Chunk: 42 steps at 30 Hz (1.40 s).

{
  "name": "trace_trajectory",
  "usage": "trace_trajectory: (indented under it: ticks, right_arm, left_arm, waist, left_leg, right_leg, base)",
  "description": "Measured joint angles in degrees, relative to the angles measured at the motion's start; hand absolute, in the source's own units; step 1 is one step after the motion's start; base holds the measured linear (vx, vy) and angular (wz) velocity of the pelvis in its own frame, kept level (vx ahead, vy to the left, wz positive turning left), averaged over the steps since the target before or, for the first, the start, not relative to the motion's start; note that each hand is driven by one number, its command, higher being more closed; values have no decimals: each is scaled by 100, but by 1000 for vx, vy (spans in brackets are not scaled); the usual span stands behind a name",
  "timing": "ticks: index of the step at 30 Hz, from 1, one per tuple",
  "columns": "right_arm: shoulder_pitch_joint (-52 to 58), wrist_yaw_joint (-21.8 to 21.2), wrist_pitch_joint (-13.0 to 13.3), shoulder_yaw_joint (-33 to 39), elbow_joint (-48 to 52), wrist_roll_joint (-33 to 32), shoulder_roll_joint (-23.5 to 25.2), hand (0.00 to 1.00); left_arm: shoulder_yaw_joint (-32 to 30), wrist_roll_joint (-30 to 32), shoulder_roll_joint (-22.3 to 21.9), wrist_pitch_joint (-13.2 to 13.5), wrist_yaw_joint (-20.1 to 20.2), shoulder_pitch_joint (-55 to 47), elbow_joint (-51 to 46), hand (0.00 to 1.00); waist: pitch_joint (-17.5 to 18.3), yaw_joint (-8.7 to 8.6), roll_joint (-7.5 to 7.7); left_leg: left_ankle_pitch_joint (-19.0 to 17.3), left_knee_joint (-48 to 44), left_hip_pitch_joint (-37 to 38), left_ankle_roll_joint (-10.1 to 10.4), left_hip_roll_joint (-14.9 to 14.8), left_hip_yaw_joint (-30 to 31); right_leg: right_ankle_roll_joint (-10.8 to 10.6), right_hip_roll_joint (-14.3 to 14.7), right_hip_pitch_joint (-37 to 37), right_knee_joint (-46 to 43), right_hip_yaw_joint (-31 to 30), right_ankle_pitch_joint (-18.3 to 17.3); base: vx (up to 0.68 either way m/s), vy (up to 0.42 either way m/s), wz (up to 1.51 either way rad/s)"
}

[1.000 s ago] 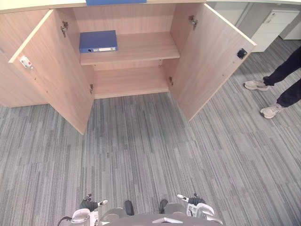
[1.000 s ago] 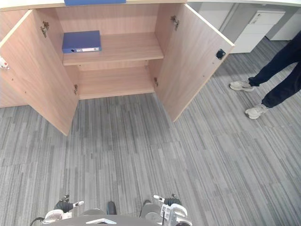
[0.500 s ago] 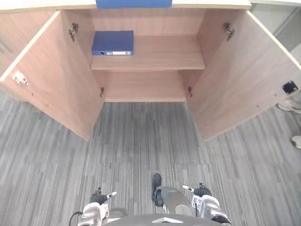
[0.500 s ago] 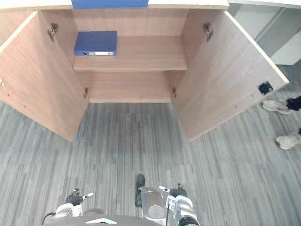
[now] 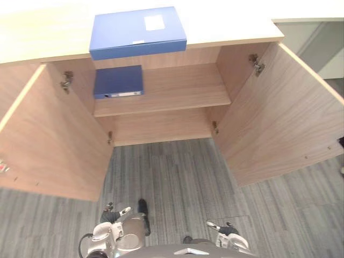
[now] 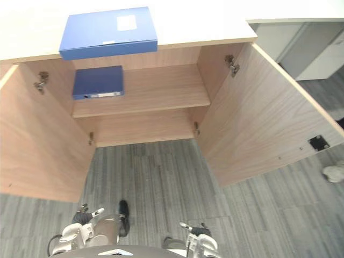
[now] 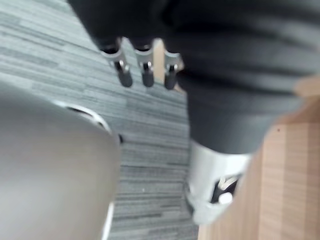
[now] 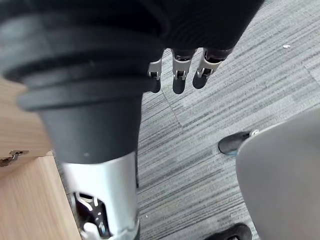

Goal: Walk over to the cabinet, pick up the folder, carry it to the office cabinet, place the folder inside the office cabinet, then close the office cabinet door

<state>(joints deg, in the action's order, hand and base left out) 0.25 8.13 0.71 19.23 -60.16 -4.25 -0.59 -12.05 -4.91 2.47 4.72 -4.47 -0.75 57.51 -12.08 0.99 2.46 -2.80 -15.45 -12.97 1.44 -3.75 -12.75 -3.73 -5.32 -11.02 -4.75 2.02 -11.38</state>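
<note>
Your left hand (image 5: 113, 216) hangs low over the grey striped carpet (image 5: 177, 177). Its fingers (image 7: 146, 72) are straight and loose, and they hold nothing. Your right hand (image 5: 223, 230) hangs low on the other side, and its fingers (image 8: 177, 75) are just as relaxed and empty.

Well ahead of both hands stands the wooden cabinet (image 5: 236, 67). Its left door (image 5: 51, 142) and right door (image 5: 279, 118) are both swung wide open.

One blue folder (image 5: 119, 81) lies flat at the left end of the upper shelf (image 5: 177, 88), against the cabinet's left inner wall. A second blue folder (image 5: 138, 31) lies flat on the cabinet top (image 5: 226, 24), directly above the first, with its near edge at the top's front lip. At the far right, a person's shoe (image 6: 336, 173) rests on the carpet beyond the right door.
</note>
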Motion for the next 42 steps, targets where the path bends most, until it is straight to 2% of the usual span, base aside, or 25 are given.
trace_trajectory:
  ticks: [3, 5, 6, 7, 8, 10, 11, 12, 13, 14, 15, 16, 17, 19, 20, 23, 25, 26, 29, 31, 32, 33, 36, 39, 42]
  right_arm:
    - [-27, -5, 9, -1, -54, 17, 4, 0]
    - [-110, -11, 23, -8, -53, 17, -6, 0]
    - [-167, -9, 26, -43, -56, 20, -14, 0]
    - [-235, -15, 28, -140, -58, 29, -34, 0]
    - [-265, -16, 28, -232, -61, 73, -57, 0]
    - [-295, -28, 36, -342, -52, 174, -80, 0]
    - [-315, -41, 45, -341, -15, 190, -92, 0]
    - [-324, -45, 46, -345, 52, 190, -95, 0]
    - [-322, -46, 50, -347, 72, 189, -94, 0]
    - [-293, -46, 49, -363, 63, 190, -91, 0]
    - [-256, -59, 64, -304, 61, 150, -127, 0]
    - [-299, -55, 53, -312, 56, 153, -221, 0]
    - [-251, -60, 56, -296, 56, 186, -338, 0]
    - [-219, -53, 51, -58, 59, 180, -382, 0]
    - [-173, -52, 46, -37, 71, 172, -390, 0]
    - [41, -44, 26, -65, 89, 154, -395, 0]
    - [118, -45, 27, -98, 136, 115, -393, 0]
    - [121, -44, 23, -98, 142, 114, -393, 0]
    - [124, -44, 7, -93, 196, 105, -387, 0]
    - [152, -43, 5, -84, 226, 52, -392, 0]
    - [185, -41, 2, -80, 246, 13, -338, 0]
    - [214, -43, 6, -65, 247, 8, -277, 0]
    - [181, -46, 10, -31, 140, 10, -127, 0]
    - [174, -51, 14, 12, 61, 13, -81, 0]
    - [165, -49, 16, 11, 49, 13, -106, 0]
  left_arm:
    - [93, -2, 81, -14, 18, 0, 60, 0]
    - [212, -3, 124, -53, 19, -5, 208, 0]
    - [324, -3, 181, -62, 17, -10, 265, 0]
    - [381, -4, 227, -66, 14, -20, 328, 0]
    - [380, -5, 229, -66, 1, -26, 343, 0]
    - [378, -7, 212, -66, -11, -45, 353, 0]
    - [375, -7, 191, -66, -12, -54, 368, 0]
    - [378, -7, 179, -70, -12, -57, 386, 0]
    - [379, -7, 178, -70, -12, -63, 388, 0]
    - [387, -6, 196, -72, -11, -85, 389, 0]
    - [358, -7, 147, -77, -8, -72, 422, 0]
    - [297, -6, 28, -87, -12, -54, 440, 0]
    - [252, -2, -107, -81, -1, -63, 439, 0]
    - [108, 5, -290, -78, 1, -57, 436, 0]
    - [31, 6, -325, -78, 4, -42, 418, 0]
    - [-211, 5, -372, -68, 39, -38, 122, 0]
    - [-312, 5, -434, -54, 48, -59, -45, 0]
    - [-332, 5, -442, -54, 50, -61, -61, 0]
    - [-371, 7, -430, -55, 102, -41, -54, 0]
    - [-362, 13, -429, -57, 104, -22, -21, 0]
    - [-358, 25, -415, -56, 110, 1, 22, 0]
    - [-316, 45, -342, -56, 105, -8, 78, 0]
    - [-143, 62, -167, -87, 110, -20, 226, 0]
    - [4, 69, -131, -103, 111, -122, 237, 0]
    - [185, 72, -70, -105, 109, -145, 293, 0]
  waist:
    - [48, 60, 53]
    - [38, 15, 36]
    - [22, -44, 8]
    - [13, -102, -13]
    - [13, -114, -23]
    - [1, -118, -57]
    - [-3, -136, -94]
    - [-23, -173, -127]
    - [-25, -193, -133]
    - [17, -232, -53]
    - [35, -267, -5]
    - [10, -240, -200]
    - [75, -244, -374]
    - [144, -309, -568]
    - [103, -323, -537]
    - [57, -202, -422]
    - [71, -99, -417]
    - [75, -94, -422]
    - [83, -63, -414]
    - [98, -66, -425]
    - [157, -23, -377]
    - [267, -57, -268]
    - [310, -55, -135]
    - [348, -71, -176]
    - [360, -84, -237]
  left_leg:
    - [-328, -20, 340, -105, 43, -307]
    - [-588, 67, 862, -304, 161, -511]
    - [-671, 99, 1054, -355, 194, -507]
    - [-689, 266, 1354, -377, 219, -500]
    - [-688, 378, 1490, -377, 217, -485]
    - [-688, 625, 1786, -376, 139, -463]
    - [-688, 720, 1908, -376, 40, -440]
    - [-690, 809, 2016, -367, -61, -405]
    - [-694, 846, 2061, -355, -101, -372]
    - [-753, 874, 2140, -124, -45, -273]
    - [-943, 889, 2305, 176, -8, -86]
    - [-962, 910, 2403, 215, -144, -76]
    - [-926, 912, 2417, 267, -234, -23]
    - [-867, 842, 2406, 358, -379, 35]
    - [-822, 603, 2371, 427, -472, 35]
    - [-913, -1407, 1713, 581, -899, -21]
    - [-972, -2159, 1263, 485, -1103, -318]
    - [-1008, -2151, 1174, 450, -1121, -393]
    - [-1073, -1199, 998, 390, -1011, -586]
    - [-748, -195, 1025, 325, -853, -531]
    - [-486, -15, 1180, 357, -656, -551]
    - [-452, 137, 1275, 315, -492, -573]
    - [-450, 304, 1512, 308, -281, -583]
    - [-422, 618, 1812, 264, -133, -554]
    - [-336, 792, 1818, 255, -114, -436]
  right_leg:
    - [-54, -130, 531, -1293, -252, -57]
    - [-502, -336, 1312, -3362, -326, -132]
    - [-510, -359, 1526, -3924, -240, -271]
    - [-321, -364, 1781, -4299, -5, -472]
    - [-222, -345, 1898, -4329, 144, -562]
    - [27, -220, 2240, -4000, 455, -726]
    - [112, -45, 2486, -3515, 516, -764]
    - [152, 136, 2646, -2796, 478, -621]
    - [142, 194, 2699, -2355, 459, -431]
    - [148, 254, 2657, -1321, 322, 340]
    - [288, 247, 2578, -1167, 198, 1221]
    - [293, 345, 2553, -1290, 229, 1210]
    - [339, 403, 2498, -1275, 300, 974]
    - [410, 459, 2405, -1288, 499, 771]
    - [437, 469, 2204, -1244, 620, 662]
    - [451, 455, 1542, -1031, 907, 420]
    - [442, 468, 1336, -930, 944, 345]
    - [454, 467, 1293, -872, 943, 337]
    - [390, 398, 1229, -828, 763, 377]
    - [241, 297, 1227, -979, 638, 284]
    - [126, 206, 1211, -1043, 456, 227]
    - [35, 125, 1174, -859, 412, 280]
    - [-33, -13, 797, -384, 338, 422]
    - [-36, -62, 550, -180, 343, 426]
    - [-33, -35, 505, -79, 391, 437]
  base:
    - [335, 206, -52]
    - [381, 211, -36]
    - [426, 159, 0]
    - [354, 95, 12]
    - [334, 48, 12]
    - [276, -17, 11]
    - [309, -97, 15]
    - [306, -118, 16]
    - [311, -148, 26]
    - [343, -172, 42]
    - [412, -217, 31]
    - [393, -230, 25]
    - [327, -225, 18]
    - [244, -180, 39]
    - [224, -174, 62]
    - [155, -141, 60]
    - [118, -53, 12]
    - [145, 19, -5]
    - [160, 119, -33]
    - [151, 192, -29]
    - [229, 225, -19]
    - [195, 181, -17]
    - [170, 145, -5]
    - [100, 87, 5]
    - [49, -17, 13]
